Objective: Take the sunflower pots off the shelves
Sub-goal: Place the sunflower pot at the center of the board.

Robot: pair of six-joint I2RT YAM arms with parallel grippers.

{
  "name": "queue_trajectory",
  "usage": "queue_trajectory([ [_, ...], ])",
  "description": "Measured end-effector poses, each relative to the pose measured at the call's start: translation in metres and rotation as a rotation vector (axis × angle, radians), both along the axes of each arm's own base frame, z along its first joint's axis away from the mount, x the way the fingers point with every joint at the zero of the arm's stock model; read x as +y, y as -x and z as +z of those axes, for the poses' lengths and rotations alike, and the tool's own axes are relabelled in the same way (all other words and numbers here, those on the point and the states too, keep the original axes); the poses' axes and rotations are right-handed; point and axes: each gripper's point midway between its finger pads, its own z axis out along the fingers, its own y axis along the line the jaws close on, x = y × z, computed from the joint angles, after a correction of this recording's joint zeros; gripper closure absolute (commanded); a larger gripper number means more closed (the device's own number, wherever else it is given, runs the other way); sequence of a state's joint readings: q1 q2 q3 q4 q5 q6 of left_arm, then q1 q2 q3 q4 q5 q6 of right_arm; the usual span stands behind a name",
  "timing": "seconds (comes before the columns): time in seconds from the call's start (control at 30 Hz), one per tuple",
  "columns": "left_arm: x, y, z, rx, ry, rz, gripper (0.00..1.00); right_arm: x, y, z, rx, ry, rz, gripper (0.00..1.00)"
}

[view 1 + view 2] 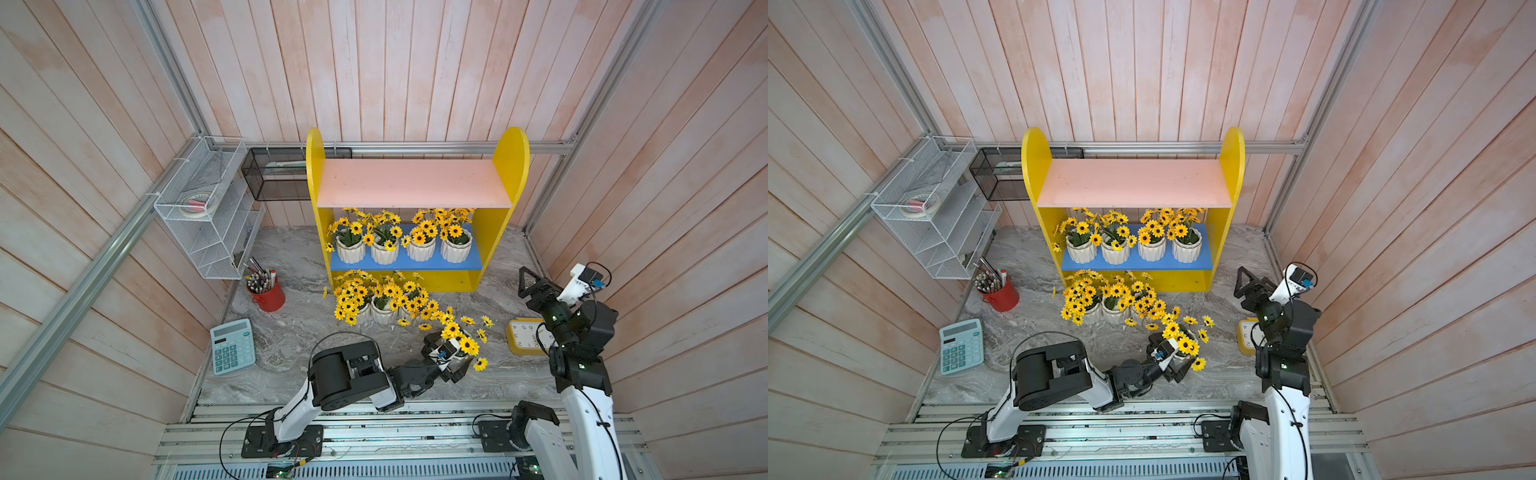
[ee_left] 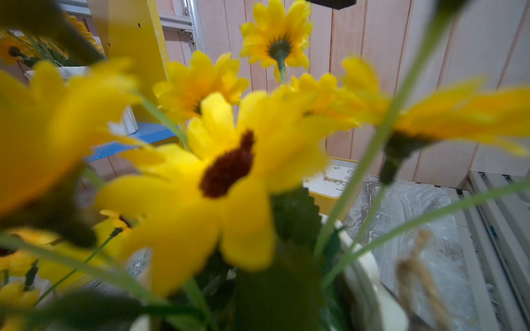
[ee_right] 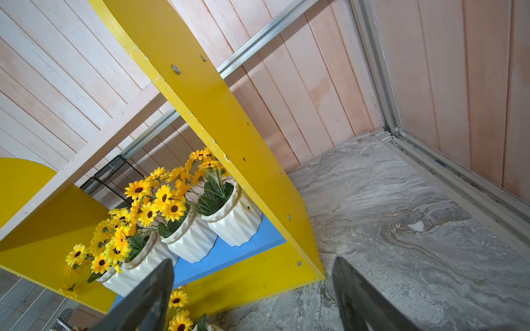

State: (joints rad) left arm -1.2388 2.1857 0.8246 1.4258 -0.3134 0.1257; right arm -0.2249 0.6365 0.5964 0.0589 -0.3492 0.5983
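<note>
The shelves (image 1: 415, 232) stand at the back, and their pink upper board (image 1: 411, 183) is bare. Several sunflower pots (image 1: 384, 251) stand in a row on the blue lower board (image 1: 405, 264). More sunflower pots (image 1: 380, 311) cluster on the table in front. My left gripper (image 1: 457, 356) is shut around another sunflower pot (image 1: 461, 351) low over the table, right of that cluster. In the left wrist view its blooms (image 2: 226, 169) fill the picture, its white rim (image 2: 361, 266) shows and the fingers are hidden. My right gripper (image 1: 525, 282) hangs open and empty right of the shelves, its fingers (image 3: 152, 295) wide apart.
A yellow clock (image 1: 524, 336) lies under the right arm. A red pen cup (image 1: 269, 296) and a blue calculator (image 1: 232, 347) sit on the left. A white wire rack (image 1: 208, 208) and a black mesh basket (image 1: 282, 174) hang at the back left.
</note>
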Motion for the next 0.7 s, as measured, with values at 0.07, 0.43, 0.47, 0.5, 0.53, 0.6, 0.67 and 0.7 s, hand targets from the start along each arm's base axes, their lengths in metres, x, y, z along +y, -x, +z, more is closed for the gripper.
queue_trajectory([
  [0.07,-0.002,-0.009,-0.002,0.005,0.005,-0.002,1.0,0.001,0.0,-0.004,0.006,-0.001,0.004,0.14],
  [0.43,-0.011,-0.028,-0.047,0.087,-0.096,-0.023,1.0,0.004,0.001,-0.012,0.008,-0.003,0.022,0.14],
  [0.47,-0.011,-0.028,-0.052,0.098,-0.102,-0.026,1.0,0.004,0.001,-0.012,0.007,-0.003,0.022,0.14],
  [0.5,-0.012,-0.028,-0.053,0.105,-0.095,-0.027,1.0,0.005,0.001,-0.012,0.006,-0.003,0.024,0.14],
  [0.53,-0.012,-0.029,-0.053,0.106,-0.09,-0.027,0.98,0.005,0.001,-0.012,0.006,-0.002,0.026,0.14],
  [0.6,-0.015,-0.031,-0.053,0.111,-0.081,-0.025,0.72,0.007,0.001,-0.012,0.007,-0.002,0.031,0.14],
  [0.67,-0.016,-0.033,-0.054,0.115,-0.07,-0.023,0.42,0.008,0.001,-0.012,0.007,-0.002,0.036,0.13],
  [0.7,-0.016,-0.033,-0.054,0.119,-0.067,-0.022,0.24,0.009,0.001,-0.012,0.007,-0.001,0.037,0.12],
])
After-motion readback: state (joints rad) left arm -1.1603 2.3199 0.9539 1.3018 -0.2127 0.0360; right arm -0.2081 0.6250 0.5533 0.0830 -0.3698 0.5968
